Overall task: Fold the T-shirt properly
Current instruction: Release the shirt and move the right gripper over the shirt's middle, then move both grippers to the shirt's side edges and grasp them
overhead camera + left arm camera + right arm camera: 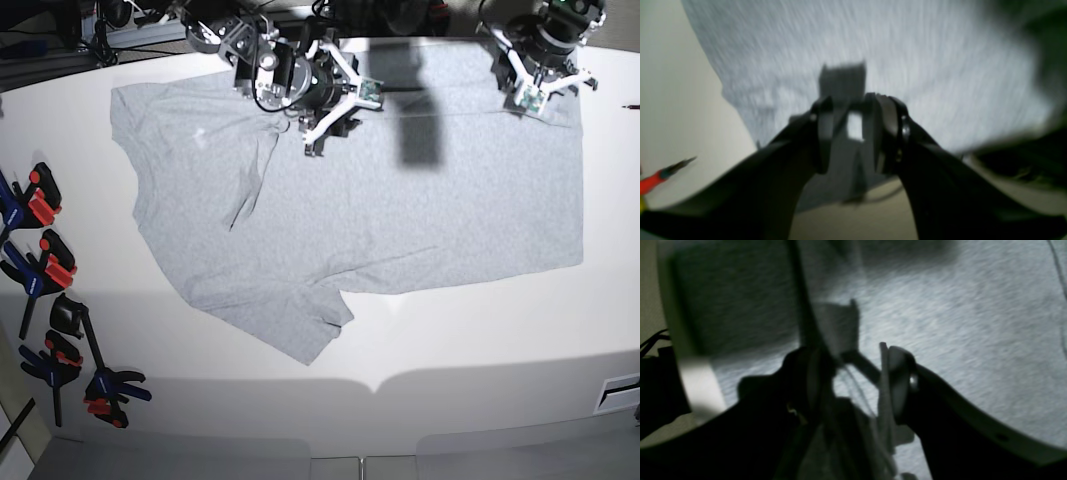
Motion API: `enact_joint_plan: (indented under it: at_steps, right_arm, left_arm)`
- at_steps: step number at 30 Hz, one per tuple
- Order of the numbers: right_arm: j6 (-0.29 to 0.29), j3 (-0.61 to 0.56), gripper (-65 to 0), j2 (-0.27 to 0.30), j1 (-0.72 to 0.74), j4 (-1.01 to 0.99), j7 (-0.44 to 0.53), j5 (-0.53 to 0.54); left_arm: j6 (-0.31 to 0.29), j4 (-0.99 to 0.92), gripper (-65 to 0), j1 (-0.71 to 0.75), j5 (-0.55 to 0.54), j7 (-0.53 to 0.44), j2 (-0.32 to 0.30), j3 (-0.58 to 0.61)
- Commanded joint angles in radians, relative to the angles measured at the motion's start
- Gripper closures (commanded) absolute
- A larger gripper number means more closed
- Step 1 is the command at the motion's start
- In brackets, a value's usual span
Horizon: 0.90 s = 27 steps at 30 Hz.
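The light grey T-shirt (400, 220) lies spread flat on the white table (480, 340), with one sleeve toward the front. It fills the left wrist view (923, 50) and the right wrist view (957, 323), both blurred. My left gripper (848, 113) is at the shirt's far right edge in the base view (530, 98). Its jaws are nearly together, with no cloth between them. My right gripper (853, 366) is at the far edge near the upper sleeve (315, 135), with no cloth between its fingers.
Several black, red and blue clamps (40, 230) lie along the table's left side. A red-handled tool (653, 181) lies on the table beside the shirt. A dark rectangular shadow (417, 110) falls on the shirt between the arms. Cables and gear (130, 15) sit behind.
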Motion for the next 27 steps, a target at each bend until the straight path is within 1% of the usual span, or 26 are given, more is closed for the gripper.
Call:
enact_joint_plan:
  at_steps: [1,2,4,8,9,14,15,16,18,19,21,22,23,25,27]
  right_arm:
    - [-0.006,0.003,-29.5,-0.013,0.017,0.015,0.014,0.003]
    - [-0.006,0.002,-29.5,-0.02,0.023,0.015,0.011,0.003]
    - [-0.006,0.004,-29.5,-0.036,0.026,0.015,0.012,0.003]
    - [-0.006,0.005,-29.5,-0.05,0.027,0.015,0.013,0.004]
    - [-0.006,0.005,-29.5,-0.049,0.027,0.015,0.013,0.004]
    - [-0.008,0.006,-29.5,-0.048,0.04,0.015,0.013,0.003]
    - [-0.022,0.006,-29.5,-0.048,0.049,0.015,0.012,0.002]
    - [-0.047,0.006,-29.5,-0.048,0.061,0.015,0.012,0.002]
    - [-0.126,0.006,-29.5,-0.049,0.097,0.015,0.012,-0.001]
    - [-0.176,0.006,-29.5,-0.049,0.119,0.015,0.012,-0.001]
    - [-0.297,0.006,-29.5,-0.049,0.165,0.015,0.01,-0.001]
    - [-0.349,0.006,-29.5,-0.049,0.185,0.015,0.002,-0.001]
    - [-0.389,0.006,-29.5,-0.05,0.204,0.015,-0.011,-0.005]
    - [-0.43,0.008,-29.5,-0.067,0.229,0.015,-0.04,-0.031]
    - [-0.449,0.021,-29.5,-0.09,0.24,0.015,-0.05,-0.055]
  left_arm:
    - [0.011,-0.018,-18.1,0.006,-0.024,0.002,-0.005,-0.005]
    - [0.011,-0.052,-18.1,0.006,-0.047,0.008,-0.001,-0.005]
    - [0.01,-0.124,-18.1,0.006,-0.041,0.011,0.023,-0.005]
    - [0.011,-0.173,-18.1,0.006,0.052,0.032,0.076,-0.005]
    - [0.011,-0.172,-18.1,0.006,0.066,0.036,0.08,-0.005]
    - [0.011,-0.172,-18.1,0.006,0.069,0.037,0.08,-0.005]
    - [0.011,-0.172,-18.1,0.006,0.069,0.038,0.08,-0.005]
    - [0.011,-0.172,-18.1,0.006,0.069,0.038,0.08,-0.005]
    - [0.011,-0.172,-18.1,0.006,0.07,0.038,0.08,-0.005]
    - [0.011,-0.172,-18.1,0.006,0.07,0.04,0.08,-0.005]
    - [0.011,-0.172,-18.1,0.006,0.07,0.05,0.08,-0.005]
    - [0.011,-0.172,-18.1,0.006,0.073,0.05,0.08,-0.005]
    - [0.011,-0.172,-18.1,0.006,0.073,0.05,0.08,-0.005]
    - [0.011,-0.172,-18.1,0.006,0.073,0.05,0.077,-0.005]
    - [0.011,-0.168,-18.1,0.006,0.078,0.052,0.074,-0.005]
